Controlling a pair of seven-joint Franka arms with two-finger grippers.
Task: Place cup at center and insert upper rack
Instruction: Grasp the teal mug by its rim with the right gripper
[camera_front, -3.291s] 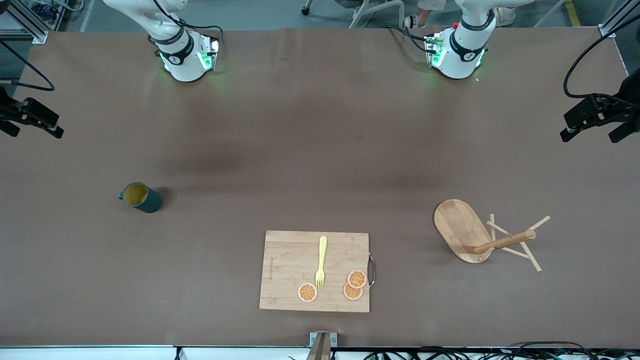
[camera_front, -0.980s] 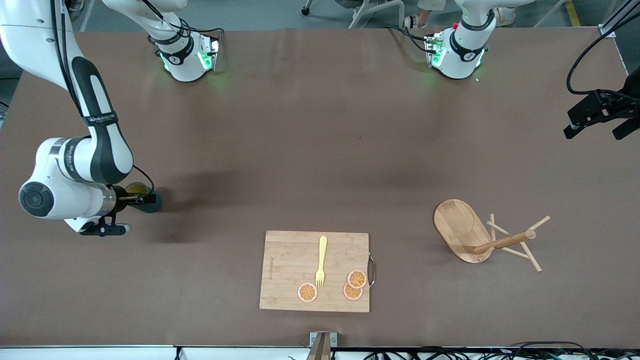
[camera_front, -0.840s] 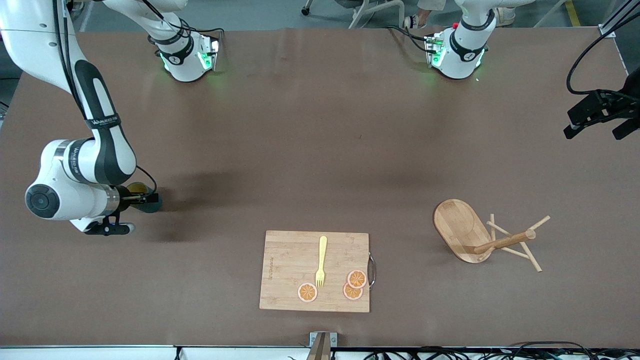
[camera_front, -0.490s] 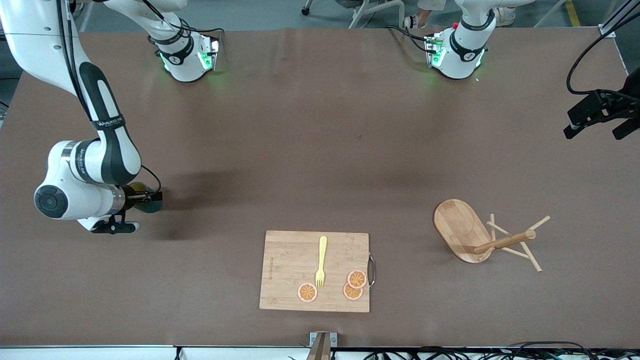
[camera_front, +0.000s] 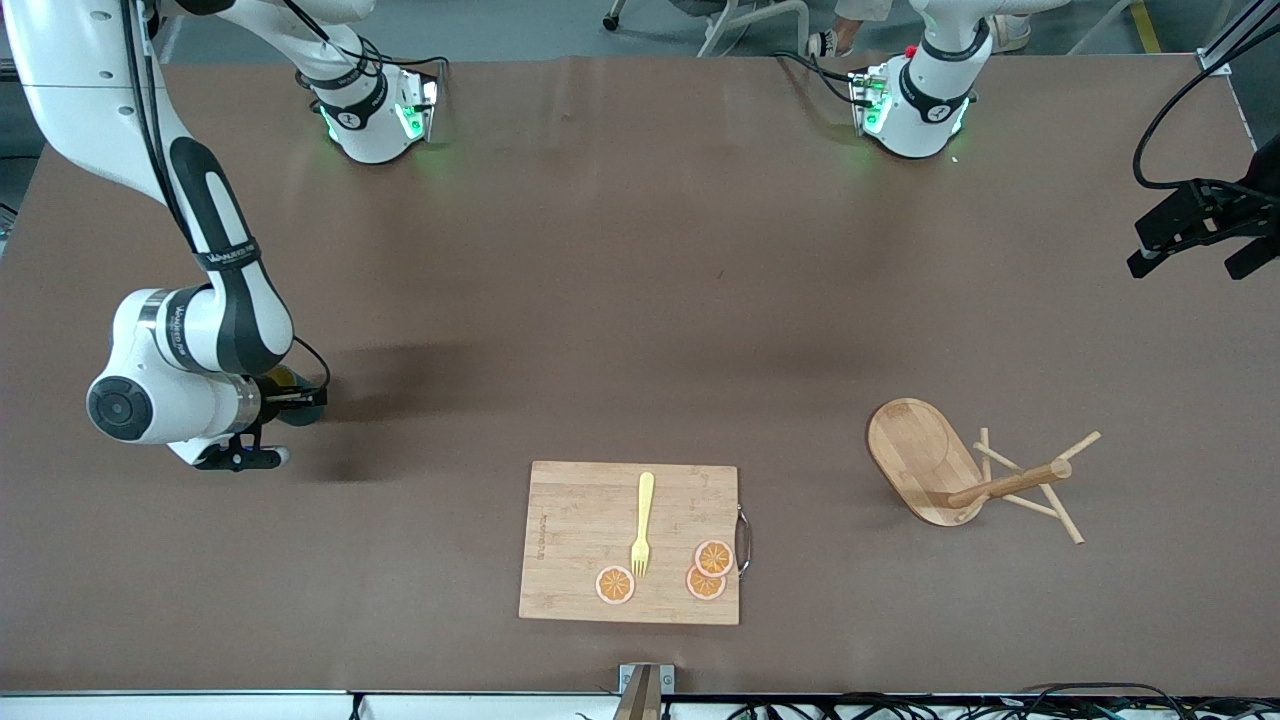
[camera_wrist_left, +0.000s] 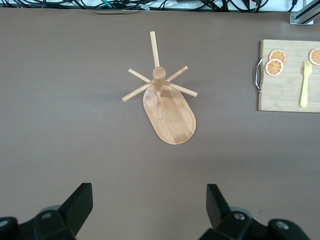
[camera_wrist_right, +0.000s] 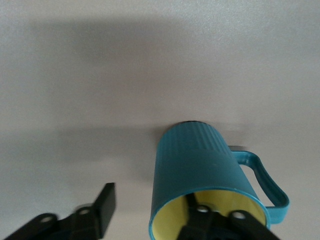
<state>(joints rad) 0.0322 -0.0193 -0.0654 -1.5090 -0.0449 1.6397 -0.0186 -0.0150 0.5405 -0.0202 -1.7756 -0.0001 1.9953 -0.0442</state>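
Note:
The dark teal cup (camera_wrist_right: 200, 160) with a yellow inside stands toward the right arm's end of the table, mostly hidden under the wrist in the front view (camera_front: 304, 411). My right gripper (camera_front: 298, 398) (camera_wrist_right: 150, 197) straddles the cup's wall: one finger sits inside the mouth, the other finger (camera_wrist_right: 106, 200) is outside, a gap away from the wall. The upper rack (camera_front: 925, 455) (camera_wrist_left: 167, 110) stands upright on its oval base toward the left arm's end, its pegs sticking out in the air from the post. My left gripper (camera_front: 1185, 262) (camera_wrist_left: 148, 200) waits open, high over that end's edge.
A bamboo cutting board (camera_front: 580, 540) lies near the front edge at the middle, carrying a yellow fork (camera_front: 642, 520) and three orange slices (camera_front: 714, 558). Brown table surface (camera_front: 640, 330) spreads between the cup and the rack.
The right arm has come down from high above to the cup. Over the last second it slid slightly along the table and its fingers drew closer together. The left arm stayed still.

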